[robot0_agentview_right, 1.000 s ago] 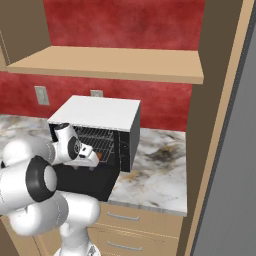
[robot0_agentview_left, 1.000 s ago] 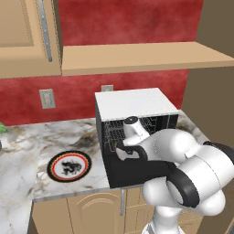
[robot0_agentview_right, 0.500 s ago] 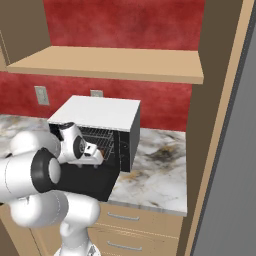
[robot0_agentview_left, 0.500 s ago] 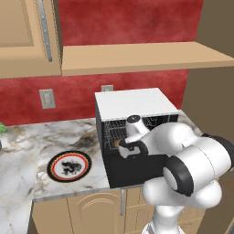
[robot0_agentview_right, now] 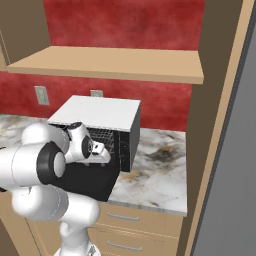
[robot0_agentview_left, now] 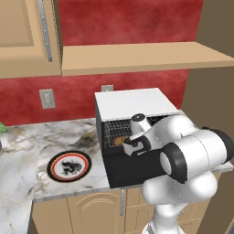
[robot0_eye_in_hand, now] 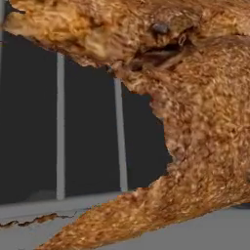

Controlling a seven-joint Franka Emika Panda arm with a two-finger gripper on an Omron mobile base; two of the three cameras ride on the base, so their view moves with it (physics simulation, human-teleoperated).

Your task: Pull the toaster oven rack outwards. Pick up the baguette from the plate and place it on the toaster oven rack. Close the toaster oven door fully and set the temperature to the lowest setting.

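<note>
Baguette (robot0_agentview_left: 120, 141) lying on the toaster oven rack (robot0_agentview_left: 115, 131), centre of the left base view, just inside the open cavity; in the hand view crusty tan-brown surface (robot0_eye_in_hand: 195, 97) taking the upper and right of frame, rack wires (robot0_eye_in_hand: 59, 122) running vertical behind at left. Short, stubby loaf, rough flaky crust, darker cracked patch near upper middle. Likely light and fairly stiff, crust grippy not slippery, crumbly if squeezed hard; best taken across the narrow middle, not the ends. Claw (robot0_agentview_left: 130, 147) right beside the loaf at frame centre, fingers spread wide, nothing pinched, so bread judged released onto the rack. Toaster oven (robot0_agentview_left: 132, 101) black box with white top, centre of frame on the marble tabletop (robot0_agentview_left: 27, 151); toaster oven door (robot0_agentview_left: 130, 169) dropped open, flat black panel below the cavity, partly hidden by the arm. Plate (robot0_agentview_left: 69, 167) red-and-black rim, dark pattern on white, lower left, bare, well apart from oven. Right base view: oven (robot0_agentview_right: 100, 112) at centre left, claw (robot0_agentview_right: 100, 150) at the cavity mouth. Placing step looks done; door closing and temperature setting remain.
</note>
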